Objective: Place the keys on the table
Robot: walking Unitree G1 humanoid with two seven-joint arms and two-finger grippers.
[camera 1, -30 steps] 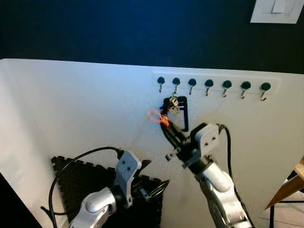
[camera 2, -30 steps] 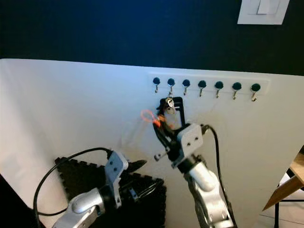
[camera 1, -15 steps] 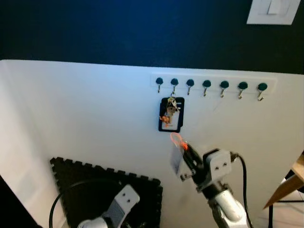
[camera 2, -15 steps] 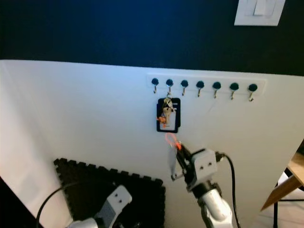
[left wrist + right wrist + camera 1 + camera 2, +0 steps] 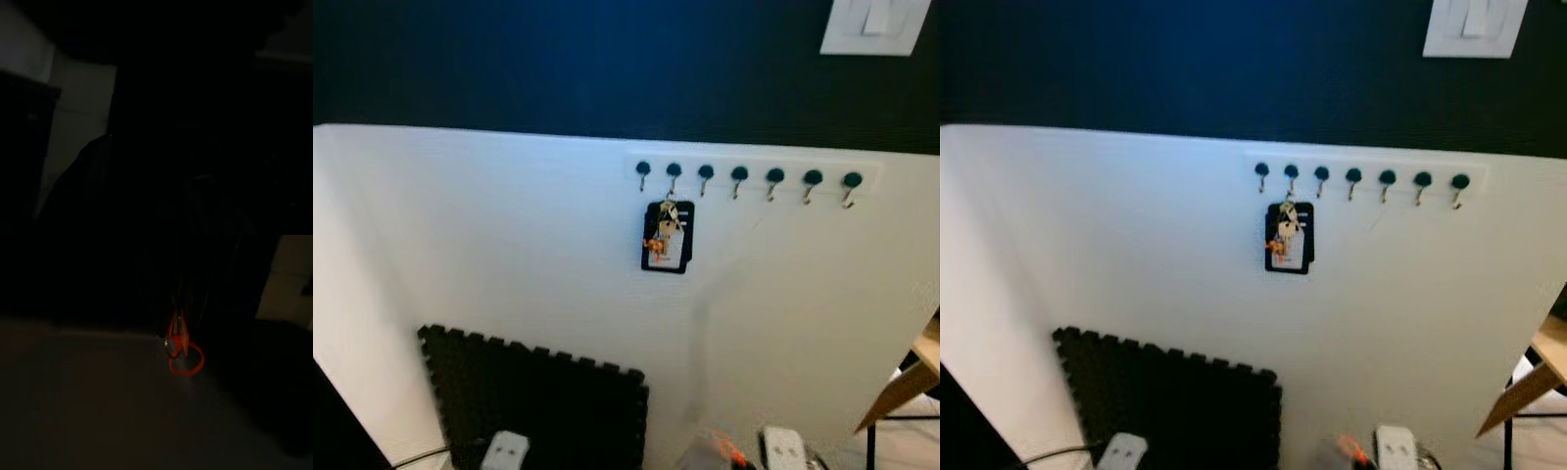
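A bunch of keys on a black card holder [image 5: 666, 236] hangs from the second hook of a white hook rail [image 5: 749, 177] on the wall. An orange key ring [image 5: 185, 361] on an orange strap dangles from my right gripper [image 5: 178, 316] in the dark right wrist view, over a dim pale surface. The gripper is shut on the strap. In the eye views, a blurred orange bit [image 5: 732, 453] shows beside my right wrist [image 5: 783, 450] at the bottom edge. My left arm [image 5: 506, 451] hangs low.
A black foam mat [image 5: 538, 397] leans against the white lower wall. Above it the wall is dark blue, with a white light switch [image 5: 871, 24] at the top right. A wooden edge [image 5: 906, 382] juts in at the right.
My right arm has dropped from just below the hanging keys to the bottom edge, taking the orange ring with it. The left arm has sunk almost out of sight too.
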